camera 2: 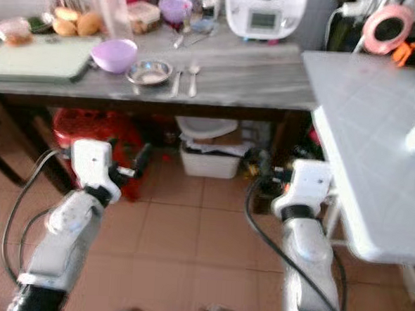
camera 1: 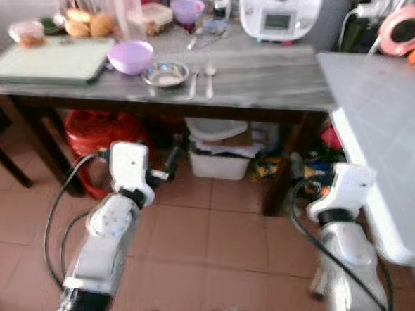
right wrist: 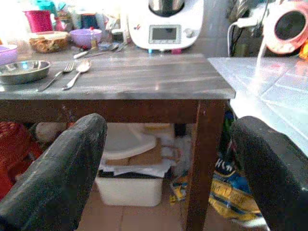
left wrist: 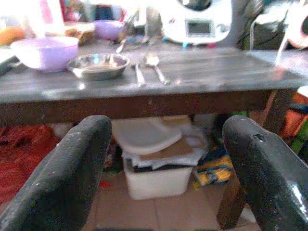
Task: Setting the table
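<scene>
Left eye view: facing a long grey bench [camera 1: 268, 78] from the tiled floor [camera 1: 210, 233]. Sitting on the bench, a purple bowl [camera 1: 130, 55] just beside a small metal dish [camera 1: 166, 74], then a fork [camera 1: 193, 82] and a spoon [camera 1: 210, 78] lying side by side just past the dish. Resting at the left end, a pale green board [camera 1: 51, 59]; standing at the back, a white kitchen machine [camera 1: 279, 15]. Hanging low before the bench, well short of it, the left hand [camera 1: 170, 164] and the right hand [camera 1: 301, 177], both carrying nothing.

Right eye view: adjoining the bench on the right, a white table [camera 2: 371, 137]. Sitting under the bench, red plastic stools and a white bin [camera 2: 209, 154].

Left wrist view: looking along two black fingers [left wrist: 62, 178] spread wide apart, released, holding nothing; dish, fork and spoon lying up on the bench beyond them.

Right wrist view: showing the right hand's fingers [right wrist: 57, 178] also spread wide and holding nothing, pointing under the bench edge toward the bin.
</scene>
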`<state>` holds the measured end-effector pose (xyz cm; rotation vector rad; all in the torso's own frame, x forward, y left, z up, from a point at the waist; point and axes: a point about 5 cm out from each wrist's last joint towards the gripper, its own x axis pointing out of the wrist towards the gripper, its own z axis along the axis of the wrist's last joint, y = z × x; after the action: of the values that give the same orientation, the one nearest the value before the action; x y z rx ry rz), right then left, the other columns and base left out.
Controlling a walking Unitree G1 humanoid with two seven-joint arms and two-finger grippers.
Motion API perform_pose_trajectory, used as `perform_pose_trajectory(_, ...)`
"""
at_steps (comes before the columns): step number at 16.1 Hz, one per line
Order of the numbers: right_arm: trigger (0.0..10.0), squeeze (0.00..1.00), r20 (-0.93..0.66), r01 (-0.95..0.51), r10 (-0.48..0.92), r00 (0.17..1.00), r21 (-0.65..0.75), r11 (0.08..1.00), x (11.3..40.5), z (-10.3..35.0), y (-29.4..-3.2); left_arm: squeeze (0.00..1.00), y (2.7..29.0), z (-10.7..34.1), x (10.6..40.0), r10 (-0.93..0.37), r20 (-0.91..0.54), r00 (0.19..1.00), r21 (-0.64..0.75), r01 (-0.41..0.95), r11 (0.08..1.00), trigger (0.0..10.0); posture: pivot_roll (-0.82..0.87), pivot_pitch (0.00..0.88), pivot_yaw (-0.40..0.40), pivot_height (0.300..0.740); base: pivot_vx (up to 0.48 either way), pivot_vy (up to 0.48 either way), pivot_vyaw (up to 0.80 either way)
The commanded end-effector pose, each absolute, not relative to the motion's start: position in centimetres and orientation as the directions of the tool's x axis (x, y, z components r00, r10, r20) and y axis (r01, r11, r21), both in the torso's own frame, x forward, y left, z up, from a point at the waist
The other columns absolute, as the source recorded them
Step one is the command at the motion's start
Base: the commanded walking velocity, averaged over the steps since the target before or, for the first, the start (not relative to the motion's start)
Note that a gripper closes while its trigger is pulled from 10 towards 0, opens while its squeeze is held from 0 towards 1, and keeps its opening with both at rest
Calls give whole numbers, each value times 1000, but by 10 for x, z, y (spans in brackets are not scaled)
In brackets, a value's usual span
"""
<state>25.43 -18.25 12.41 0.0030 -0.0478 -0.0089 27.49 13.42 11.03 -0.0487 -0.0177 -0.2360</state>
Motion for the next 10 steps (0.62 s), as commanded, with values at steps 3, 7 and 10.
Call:
perform_pose_trajectory(3,10000,0,67,-4,4,998,-3,1000,259,128,-180,0,136,112,277,-234,26,972,-43,235,971,10000,-18,0,74,740,0,-450,0)
perform_pose_trajectory(7,10000,0,72,-5,6,997,-5,1000,260,128,-180,0,135,113,278,-237,28,971,-43,238,970,10000,-17,0,74,740,0,-450,0)
perform_pose_trajectory(10,10000,0,75,-10,10,997,-3,1000,261,128,-176,0,135,112,277,-234,26,972,-43,235,971,10000,-11,0,70,740,0,-450,0)
